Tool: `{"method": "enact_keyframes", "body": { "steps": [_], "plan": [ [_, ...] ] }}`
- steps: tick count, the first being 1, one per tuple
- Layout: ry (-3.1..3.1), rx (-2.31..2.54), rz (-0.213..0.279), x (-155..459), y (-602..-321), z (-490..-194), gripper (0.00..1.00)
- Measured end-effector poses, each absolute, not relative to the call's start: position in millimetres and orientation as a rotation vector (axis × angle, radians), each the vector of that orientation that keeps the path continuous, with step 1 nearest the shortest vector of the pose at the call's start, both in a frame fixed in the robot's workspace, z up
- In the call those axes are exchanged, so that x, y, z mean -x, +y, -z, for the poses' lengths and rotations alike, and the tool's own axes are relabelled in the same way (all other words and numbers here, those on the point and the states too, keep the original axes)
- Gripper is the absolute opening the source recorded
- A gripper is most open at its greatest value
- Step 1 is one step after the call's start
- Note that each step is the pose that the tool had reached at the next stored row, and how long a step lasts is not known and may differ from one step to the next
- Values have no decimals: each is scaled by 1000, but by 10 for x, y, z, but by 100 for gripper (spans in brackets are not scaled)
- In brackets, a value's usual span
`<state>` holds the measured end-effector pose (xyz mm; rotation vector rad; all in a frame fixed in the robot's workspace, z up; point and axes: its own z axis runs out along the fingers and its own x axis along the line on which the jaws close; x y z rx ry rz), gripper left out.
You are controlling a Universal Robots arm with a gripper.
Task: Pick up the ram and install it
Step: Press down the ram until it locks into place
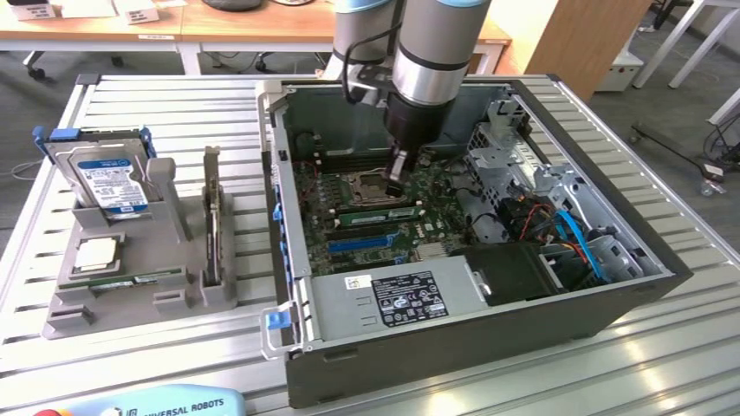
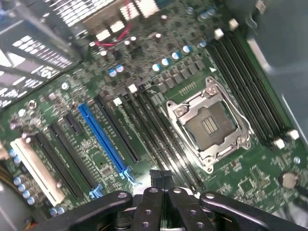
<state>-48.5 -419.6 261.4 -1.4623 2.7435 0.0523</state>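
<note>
Gripper [image 1: 397, 184] closed — fingertips over the motherboard [image 2: 231, 173] slots.

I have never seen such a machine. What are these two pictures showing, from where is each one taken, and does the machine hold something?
The grey cylinder reaching down is a robot arm. It ends in a black pincer, lowered into an open black computer case that lies on a slatted metal table. The exterior view comes from a camera standing off the arm. The wrist view comes from a camera on the arm itself, looking past the pincer at the green motherboard with its square silver processor socket and long black memory slots.

The pincer is shut on nothing just above those slots; it does not hold the ram.

To the exterior view's left, a grey holder carries a blue-labelled hard drive, a square silver chip and a dark expansion card.
</note>
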Motion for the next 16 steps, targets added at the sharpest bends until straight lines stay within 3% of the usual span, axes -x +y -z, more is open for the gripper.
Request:
{"method": "enact_keyframes", "body": {
  "steps": [16],
  "plan": [
    [2897, 1118, -46, 497, -4196, -2601, 10]
  ]
}}
